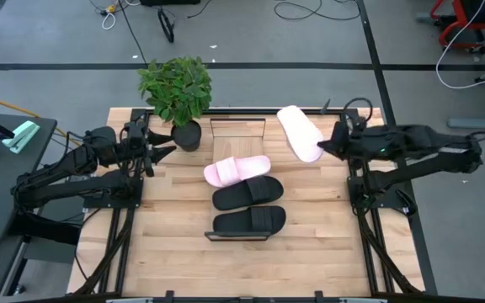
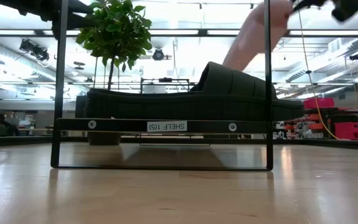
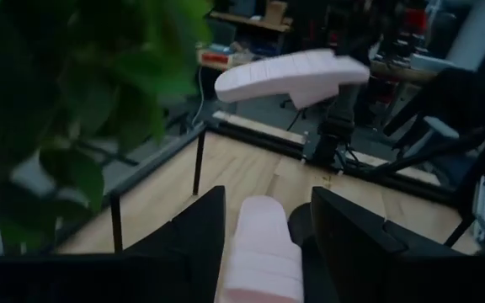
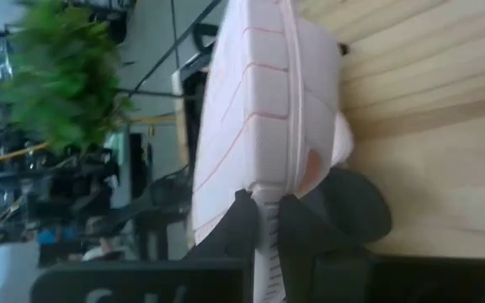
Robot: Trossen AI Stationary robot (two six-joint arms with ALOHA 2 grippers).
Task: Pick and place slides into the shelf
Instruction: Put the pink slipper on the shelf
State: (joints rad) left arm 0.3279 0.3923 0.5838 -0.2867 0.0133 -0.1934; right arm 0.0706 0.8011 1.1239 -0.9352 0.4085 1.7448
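Three slides sit mid-tabletop (image 1: 310,252): pink slide (image 1: 237,170) and two black slides (image 1: 248,194). Right hand (image 1: 322,148) at 2 o'clock is clenched on the fourth pink slide (image 1: 300,132), lifted to carry toward the shelf (image 1: 237,126) at 12. Left hand (image 1: 163,145) waits released at 10.

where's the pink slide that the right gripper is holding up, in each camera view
High view: the held pink slide lies upper right of centre, at the right gripper.
Low view: it slants up at top right, above the black slide.
Left wrist view: it hangs in the air near the top.
Right wrist view: it fills the centre, pinched at its end.
Shared landmark: the potted plant.
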